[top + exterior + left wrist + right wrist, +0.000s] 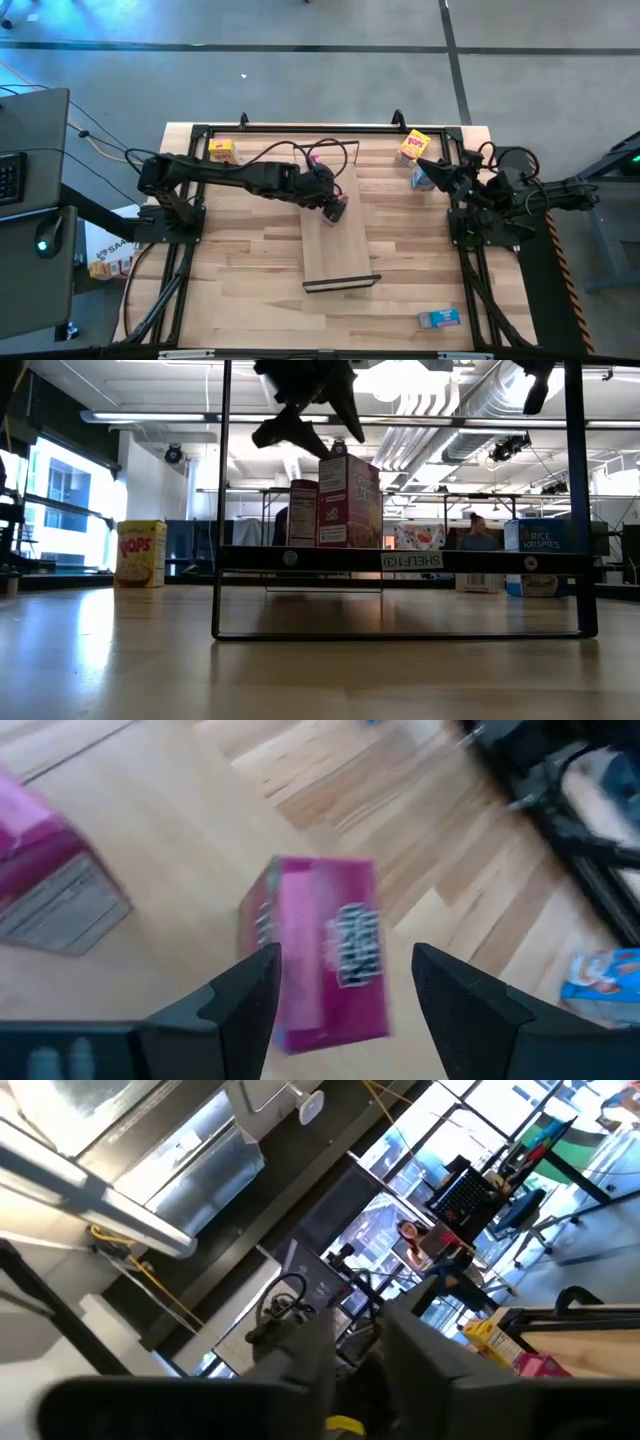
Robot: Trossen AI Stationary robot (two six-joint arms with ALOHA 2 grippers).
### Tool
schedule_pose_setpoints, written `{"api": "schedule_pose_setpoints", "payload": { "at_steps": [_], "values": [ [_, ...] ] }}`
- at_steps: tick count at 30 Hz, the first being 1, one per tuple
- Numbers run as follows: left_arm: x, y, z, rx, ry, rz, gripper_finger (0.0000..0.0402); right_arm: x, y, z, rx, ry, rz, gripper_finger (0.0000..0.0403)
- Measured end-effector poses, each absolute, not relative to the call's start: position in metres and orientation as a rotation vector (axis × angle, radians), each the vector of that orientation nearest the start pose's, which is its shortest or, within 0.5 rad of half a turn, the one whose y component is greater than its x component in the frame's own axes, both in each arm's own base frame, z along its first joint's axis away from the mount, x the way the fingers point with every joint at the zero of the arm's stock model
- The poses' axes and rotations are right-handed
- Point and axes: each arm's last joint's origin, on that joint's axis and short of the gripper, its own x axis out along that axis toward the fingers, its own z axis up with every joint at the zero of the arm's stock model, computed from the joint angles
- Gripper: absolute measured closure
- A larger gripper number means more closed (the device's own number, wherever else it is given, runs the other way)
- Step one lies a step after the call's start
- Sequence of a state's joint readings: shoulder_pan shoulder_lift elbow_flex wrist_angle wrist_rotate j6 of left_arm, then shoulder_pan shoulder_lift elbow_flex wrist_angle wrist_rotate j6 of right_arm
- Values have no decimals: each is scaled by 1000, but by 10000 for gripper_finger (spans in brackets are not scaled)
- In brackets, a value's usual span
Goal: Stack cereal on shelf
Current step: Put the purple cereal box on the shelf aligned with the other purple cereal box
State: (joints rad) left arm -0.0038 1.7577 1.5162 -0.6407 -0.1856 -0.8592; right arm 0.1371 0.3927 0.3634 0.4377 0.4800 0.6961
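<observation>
Two pink cereal boxes stand upright on the shelf (328, 255), a pale plank that lies in the middle of the table (250, 270). In the low view the left pink box (303, 513) is narrower and farther back. The right pink box (348, 502) is taller and nearer. The left gripper (334, 203) hangs just above the right pink box. Its fingers (245, 995) are spread apart on both sides of the box and do not press it, so the box is released.

On the black front bar of the shelf there is a small label with the word "SHELF". The first yellow box (141, 553) stands on the table at the far left corner, well apart from the shelf, and it reads "POPS" in red. A blue box (540, 555) at the right reads "RICE KRISPIES". The print on the pink boxes is too blurred to read.

In the high view a second yellow box (413, 145) stands at the far right corner. A light blue box (422, 179) is just beside it. The right gripper (432, 167) is near these two boxes; whether it is open or closed I cannot tell. A flat light blue box (438, 318) lies near the front right edge of the table. In the room behind the table a person (478, 532) is sitting.
</observation>
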Motion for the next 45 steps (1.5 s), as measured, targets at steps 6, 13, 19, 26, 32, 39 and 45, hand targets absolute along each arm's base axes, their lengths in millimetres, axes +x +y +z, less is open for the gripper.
{"api": "schedule_pose_setpoints", "payload": {
  "at_steps": [6, 13, 19, 26, 32, 39, 45],
  "values": [
    [371, 14, 304, -693, 719, 540, 183, 111, 1, 296, 819, -502, -212, 164],
    [353, 27, 332, -674, 639, 528, 183, 118, 3, 312, 801, -493, -197, 82],
    [324, 31, 373, -583, 489, 522, 183, 138, 6, 324, 768, -388, -204, 73],
    [282, 12, 407, -494, 234, 521, 183, 174, 6, 354, 671, -206, -153, 72],
    [253, 0, 385, -588, 34, 418, 183, 217, -4, 372, 551, 163, -65, 72],
    [231, -7, 380, -641, -131, 326, 184, 275, -16, 367, 339, 614, 145, 72],
    [229, -7, 380, -636, -125, 311, 184, 316, -21, 355, 5, 802, 231, 72]
  ]
}}
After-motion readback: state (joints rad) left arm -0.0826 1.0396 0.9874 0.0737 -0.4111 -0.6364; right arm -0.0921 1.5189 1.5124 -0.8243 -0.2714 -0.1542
